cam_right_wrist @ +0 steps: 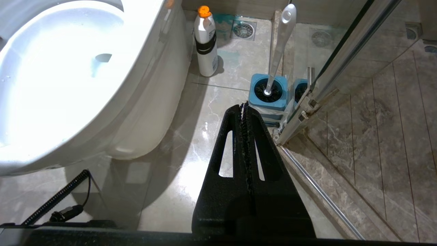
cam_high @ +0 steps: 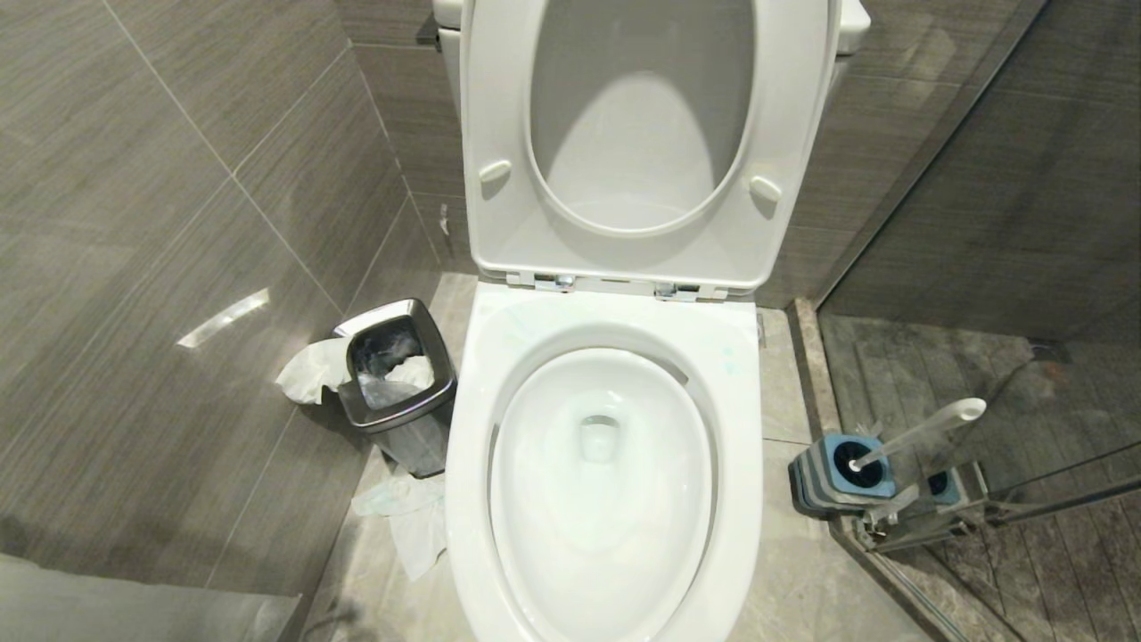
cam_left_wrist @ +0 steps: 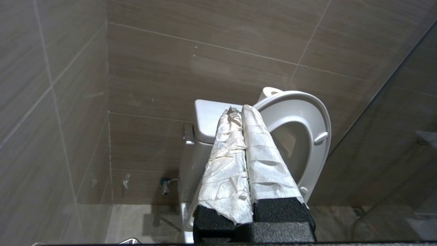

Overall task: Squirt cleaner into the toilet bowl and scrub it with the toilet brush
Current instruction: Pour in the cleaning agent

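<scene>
With both my left gripper (cam_left_wrist: 239, 112) and right gripper (cam_right_wrist: 244, 106) pressed shut and empty, I should open the right wide over the toilet brush (cam_right_wrist: 278, 51) standing in its holder on the floor beside the toilet bowl (cam_high: 602, 481), gripping its handle squarely.

The toilet brush (cam_right_wrist: 278, 51) is standing in its holder (cam_right_wrist: 268, 94) just beyond the right claw (cam_right_wrist: 244, 106), the toilet bowl (cam_right_wrist: 61, 78) lying beside it.

Glossy porcelain toilet bowl (cam_high: 615, 499), steel bin (cam_high: 397, 383)

Steel waste bin (cam_high: 398, 385) with crumpled tissue (cam_high: 312, 368) beside it
</scene>
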Robot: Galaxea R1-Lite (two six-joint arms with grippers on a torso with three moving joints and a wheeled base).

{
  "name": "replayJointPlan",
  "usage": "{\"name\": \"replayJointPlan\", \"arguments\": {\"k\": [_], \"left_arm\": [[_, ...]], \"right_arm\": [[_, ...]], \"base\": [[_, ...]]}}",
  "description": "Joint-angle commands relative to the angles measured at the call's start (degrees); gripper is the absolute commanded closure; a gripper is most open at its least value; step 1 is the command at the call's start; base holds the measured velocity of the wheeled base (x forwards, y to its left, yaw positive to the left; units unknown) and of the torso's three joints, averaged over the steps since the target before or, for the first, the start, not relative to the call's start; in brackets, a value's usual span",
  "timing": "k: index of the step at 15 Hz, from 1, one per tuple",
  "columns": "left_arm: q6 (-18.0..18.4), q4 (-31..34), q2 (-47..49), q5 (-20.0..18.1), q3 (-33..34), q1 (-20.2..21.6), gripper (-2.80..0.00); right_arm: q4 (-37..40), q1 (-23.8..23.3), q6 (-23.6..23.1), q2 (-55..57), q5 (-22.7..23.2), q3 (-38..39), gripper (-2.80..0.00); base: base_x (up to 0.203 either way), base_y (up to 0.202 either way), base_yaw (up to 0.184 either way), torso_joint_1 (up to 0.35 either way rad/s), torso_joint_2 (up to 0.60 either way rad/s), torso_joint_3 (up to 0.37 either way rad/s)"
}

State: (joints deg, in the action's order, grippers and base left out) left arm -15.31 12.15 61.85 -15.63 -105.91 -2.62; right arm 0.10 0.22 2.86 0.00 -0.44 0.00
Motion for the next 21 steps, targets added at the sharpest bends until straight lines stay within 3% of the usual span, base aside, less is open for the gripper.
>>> {"name": "replayJointPlan", "arguments": {"k": [1,8,11,18,21], "left_arm": [[-0.12,0.10,-5.49,-0.02,2.63,1.10,0.00],[-0.02,2.00,-22.40,-0.93,15.08,4.86,0.00],[1.33,3.19,-28.87,-0.98,20.23,5.35,0.00],[2.57,3.36,-44.84,-1.22,39.74,6.50,0.00],[4.65,2.38,-46.80,-1.08,43.70,4.99,0.00]], "right_arm": [[-0.01,0.04,0.04,0.09,0.00,0.00,0.00],[-0.01,-0.03,0.04,0.09,0.00,0.00,0.00],[-0.01,-0.02,0.04,0.09,0.00,0.00,0.00],[-0.01,0.03,0.04,0.09,0.00,0.00,0.00],[-0.01,-0.01,0.04,0.09,0.00,0.00,0.00]], "base": [[0.000,0.000,0.000,0.000,0.00,0.000],[0.000,0.000,0.000,0.000,0.00,0.000],[0.000,0.000,0.000,0.000,0.00,0.000],[0.000,0.000,0.000,0.000,0.00,0.000],[0.000,0.000,0.000,0.000,0.00,0.000]]}}
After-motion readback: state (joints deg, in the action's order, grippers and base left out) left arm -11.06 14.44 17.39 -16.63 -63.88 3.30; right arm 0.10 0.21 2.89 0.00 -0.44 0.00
